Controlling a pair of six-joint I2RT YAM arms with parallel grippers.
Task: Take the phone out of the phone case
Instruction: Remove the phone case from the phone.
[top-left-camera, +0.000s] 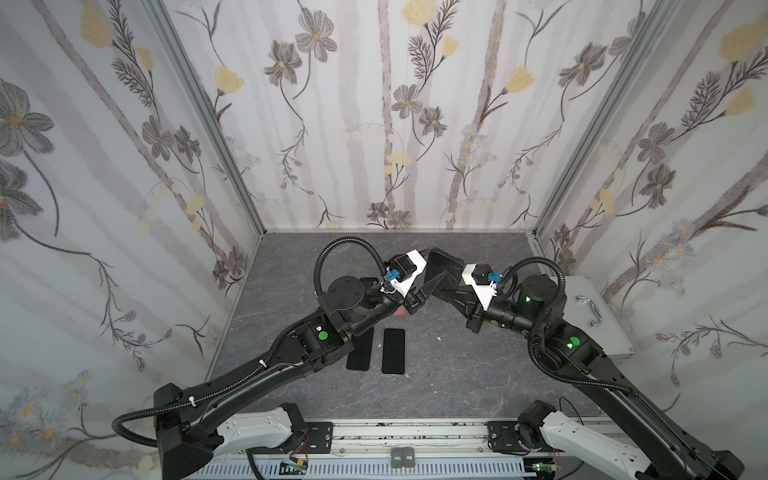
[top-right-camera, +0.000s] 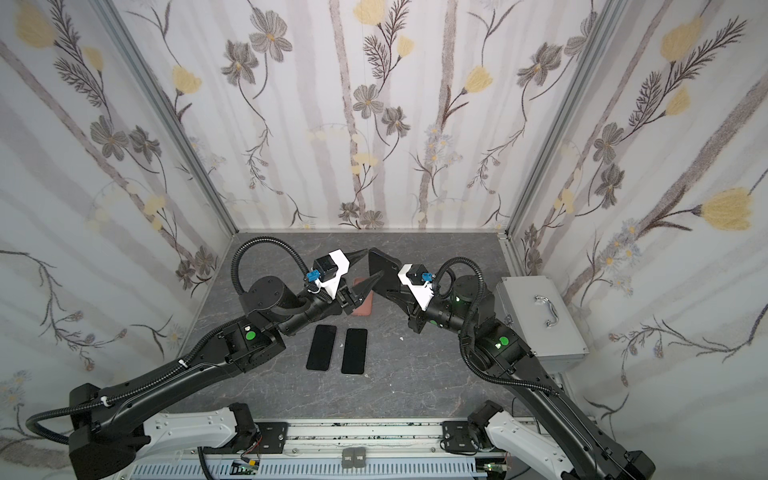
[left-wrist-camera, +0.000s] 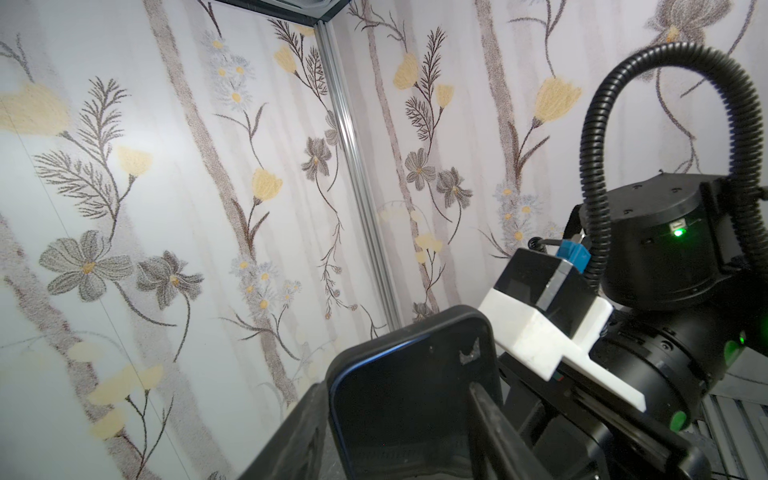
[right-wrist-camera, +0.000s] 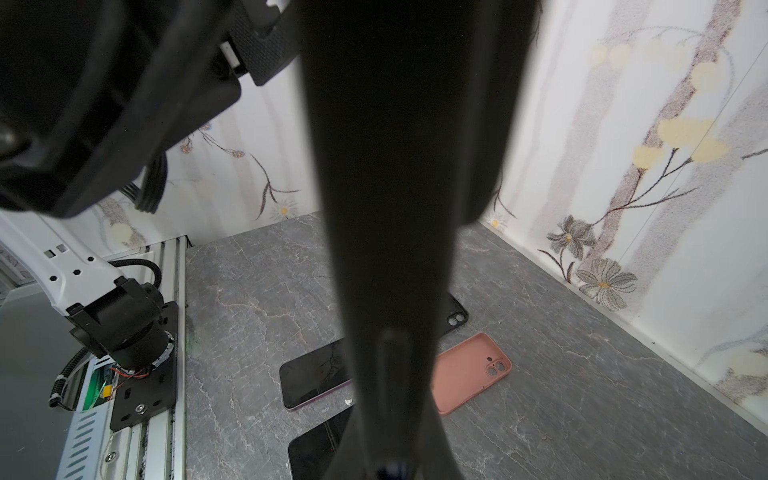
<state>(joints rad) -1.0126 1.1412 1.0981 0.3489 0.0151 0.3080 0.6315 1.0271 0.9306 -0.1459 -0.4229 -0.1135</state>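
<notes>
Phone in its black phone case (top-right-camera: 381, 266), held above the far table (top-right-camera: 415, 374): we see the right gripper (top-right-camera: 388, 286) clamped on it; the left gripper (top-right-camera: 368, 268) straddles its left edge, jaws parted.

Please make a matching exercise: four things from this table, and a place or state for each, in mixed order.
Things:
1. cased phone
2. pink case
3. bare phones
4. metal box

Places or states:
a. flat, side by side, near the front
b. at the table's right edge
c. held up in the right tool
d. flat, behind the bare phones

Pairs: 1-c, 2-d, 3-a, 4-b
</notes>
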